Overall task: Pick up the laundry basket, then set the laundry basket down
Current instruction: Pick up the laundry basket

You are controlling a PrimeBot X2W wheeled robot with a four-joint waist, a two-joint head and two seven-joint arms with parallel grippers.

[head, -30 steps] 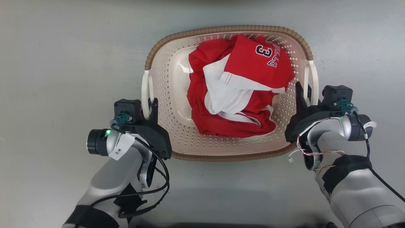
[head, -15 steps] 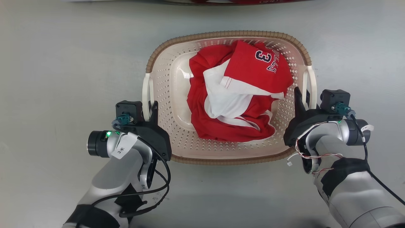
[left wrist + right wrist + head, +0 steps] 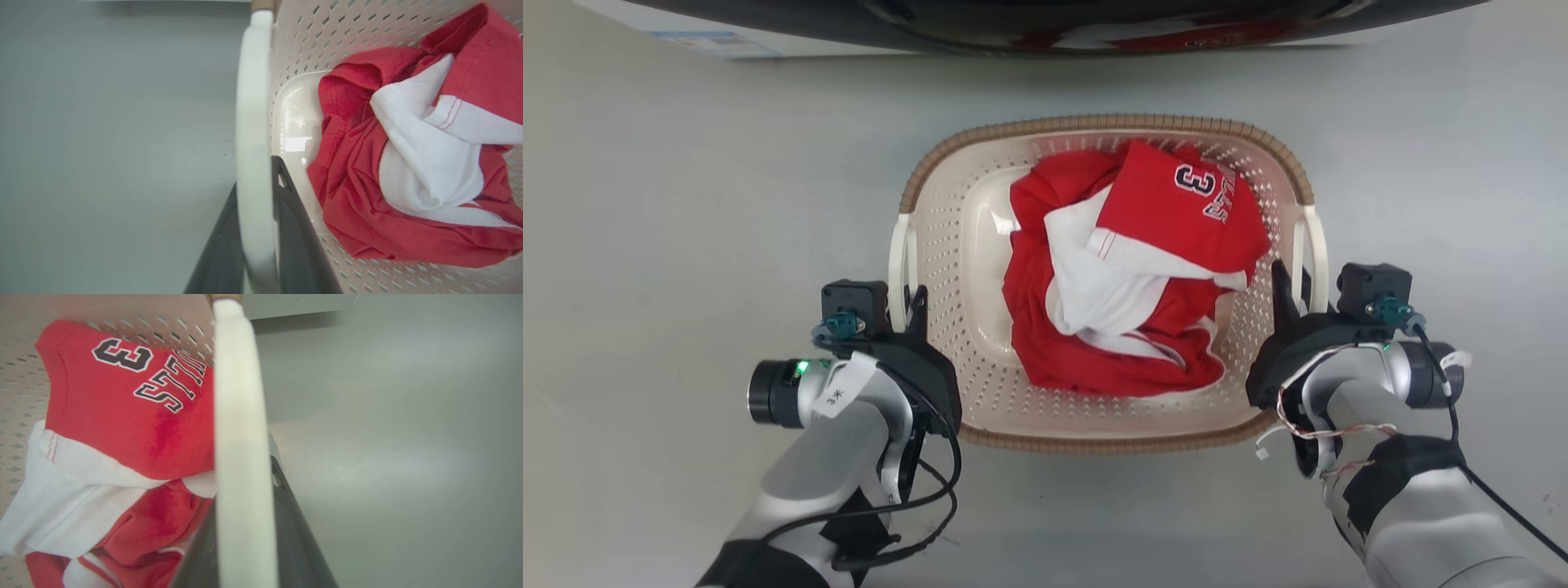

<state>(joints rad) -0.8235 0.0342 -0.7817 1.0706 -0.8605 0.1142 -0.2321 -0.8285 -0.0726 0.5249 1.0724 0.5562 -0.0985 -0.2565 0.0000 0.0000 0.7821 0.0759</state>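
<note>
Between my two arms, over the grey floor point(image 3: 645, 245), the basket point(image 3: 1111, 122) is holding a red jersey point(image 3: 1119, 351). My left gripper point(image 3: 913, 296) is squeezing its left handle point(image 3: 897, 253), and my right gripper point(image 3: 1290, 282) is squeezing the right handle point(image 3: 1321, 245); I cannot tell if the basket is lifted.

The head camera looks almost straight down from above onto the whole laundry basket point(image 3: 939, 269) and the floor point(image 3: 686, 204). Each wrist camera sits very close, sighting along a white handle: the left handle point(image 3: 253, 122) and the right handle point(image 3: 239, 416). All three views share the red jersey point(image 3: 1176, 212).
</note>
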